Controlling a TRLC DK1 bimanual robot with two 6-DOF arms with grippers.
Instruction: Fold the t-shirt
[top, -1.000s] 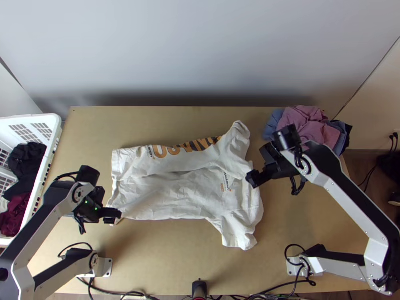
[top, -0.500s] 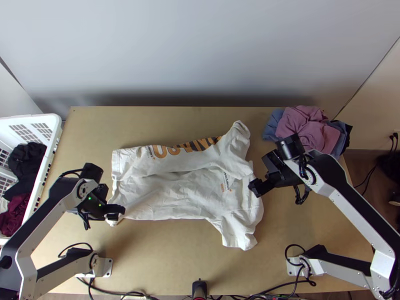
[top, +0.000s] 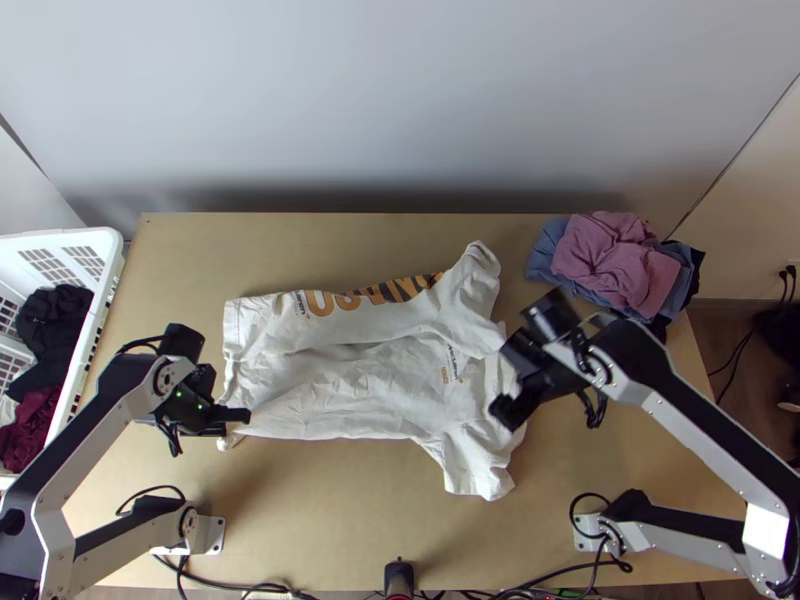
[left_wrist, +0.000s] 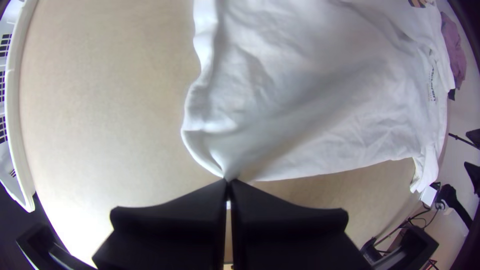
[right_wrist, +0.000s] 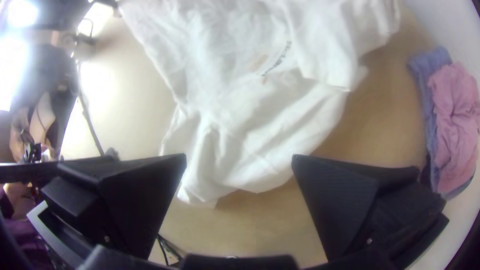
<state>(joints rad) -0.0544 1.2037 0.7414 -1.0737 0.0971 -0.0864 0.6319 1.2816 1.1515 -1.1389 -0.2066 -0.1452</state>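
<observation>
White t-shirt (top: 370, 390) on the table, pinched at one corner by the left gripper (top: 246, 415), the right gripper (top: 505, 410) spread at its other end

The light wooden table (top: 330, 520) extends beneath both grippers; on it the t-shirt lies broadly spread and creased, running from the left gripper's fingertips across to the right gripper; one sleeve (top: 477, 262) points away beyond the right gripper, the other (top: 480, 475) lies on its near side. A white basket (top: 116, 245) holding dark and maroon clothes (top: 50, 315) stands to the left of the left gripper; a pile of pink and blue clothes (top: 610, 265) rests beyond the right gripper, to its right. The left gripper has its fingers pressed together on the gathered corner; the right gripper's fingers are wide apart over the sleeve end of the t-shirt, with contact impossible to tell. Orange lettering (top: 345, 302) runs along the edge beyond the left gripper; smaller print (top: 452, 365) lies just beyond the right gripper, to its left.
</observation>
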